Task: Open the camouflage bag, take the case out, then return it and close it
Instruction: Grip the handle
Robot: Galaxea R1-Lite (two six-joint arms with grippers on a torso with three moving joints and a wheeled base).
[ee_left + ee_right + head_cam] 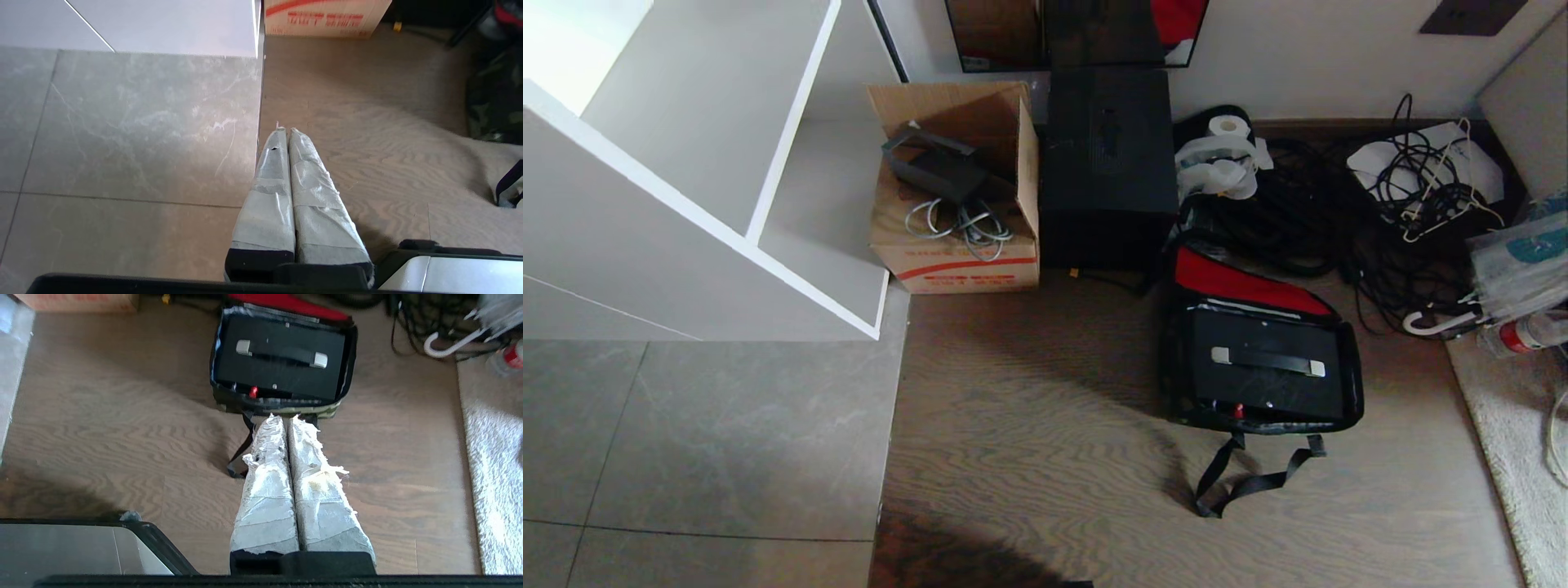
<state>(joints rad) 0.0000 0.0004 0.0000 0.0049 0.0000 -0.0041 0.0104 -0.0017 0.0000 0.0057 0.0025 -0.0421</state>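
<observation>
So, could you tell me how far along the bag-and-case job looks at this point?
The camouflage bag already lies open, its red lining showing. The case sits inside it, handle up; whether it was lifted out yet cannot be told. Nothing is in hand: the left gripper and right gripper are shut and empty, off the bag. Closing the bag certainly remains.

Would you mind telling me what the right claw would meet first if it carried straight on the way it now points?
Probably the near wall of the open camouflage bag, just ahead of the shut right claw; the case lies inside beyond. Depth is unclear.
</observation>
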